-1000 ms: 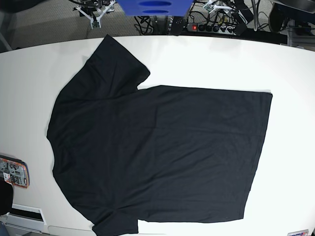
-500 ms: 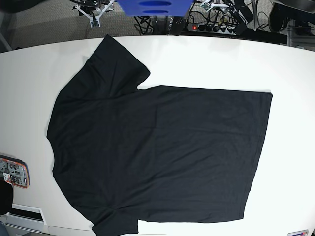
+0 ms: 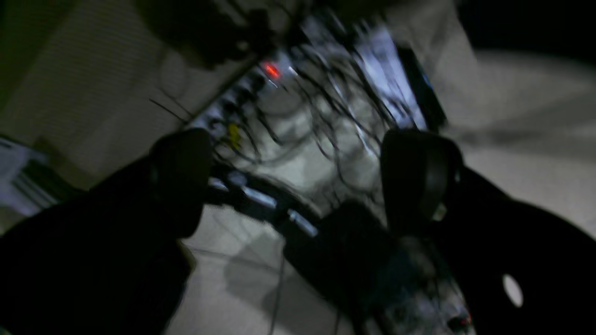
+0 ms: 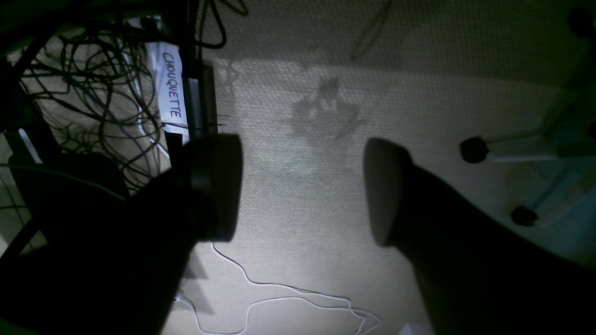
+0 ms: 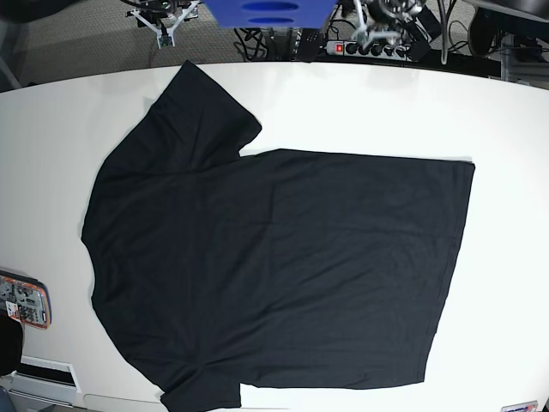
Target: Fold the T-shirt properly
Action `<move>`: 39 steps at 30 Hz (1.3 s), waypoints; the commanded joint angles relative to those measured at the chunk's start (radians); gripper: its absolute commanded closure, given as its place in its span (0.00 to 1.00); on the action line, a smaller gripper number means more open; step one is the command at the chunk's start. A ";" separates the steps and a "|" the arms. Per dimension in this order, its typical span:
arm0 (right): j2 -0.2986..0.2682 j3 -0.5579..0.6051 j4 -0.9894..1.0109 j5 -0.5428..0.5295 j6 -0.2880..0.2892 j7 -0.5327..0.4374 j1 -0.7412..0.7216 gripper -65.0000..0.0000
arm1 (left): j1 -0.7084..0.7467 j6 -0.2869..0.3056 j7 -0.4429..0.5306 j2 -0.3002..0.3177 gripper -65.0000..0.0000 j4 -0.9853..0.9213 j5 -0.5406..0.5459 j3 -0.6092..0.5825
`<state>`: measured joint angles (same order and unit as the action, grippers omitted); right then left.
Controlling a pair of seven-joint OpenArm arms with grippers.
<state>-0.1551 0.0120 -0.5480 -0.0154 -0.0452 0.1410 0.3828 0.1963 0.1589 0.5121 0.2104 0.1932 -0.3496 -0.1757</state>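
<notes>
The black T-shirt (image 5: 274, 257) lies spread flat on the white table (image 5: 506, 137), collar end to the left and hem to the right. One sleeve (image 5: 202, 107) points to the far edge, the other (image 5: 202, 390) to the near edge. My left gripper (image 3: 298, 172) stands open with nothing between its dark fingers, off the table above floor cables; its view is blurred. My right gripper (image 4: 302, 186) is open and empty too, over grey carpet. Neither gripper touches the shirt.
An orange-edged device (image 5: 24, 302) lies at the table's left edge. Behind the far edge are a blue object (image 5: 266, 10), a power strip with a red light (image 5: 343, 47) and tangled cables (image 4: 93, 83). Chair casters (image 4: 472, 149) stand on the carpet.
A grey-white part of my left arm has shifted in the base view at the top, right of centre. The T-shirt has not moved.
</notes>
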 commanded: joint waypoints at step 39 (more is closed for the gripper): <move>-0.011 0.001 -0.002 0.009 0.000 -0.014 0.009 0.40 | 0.032 0.532 -0.450 -0.019 0.17 0.007 0.097 -0.396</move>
<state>-0.1585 0.0132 -0.5472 -0.0071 -0.0452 0.1333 0.3828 0.2115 0.6781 0.0643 0.1856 0.2005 -0.2523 -0.5713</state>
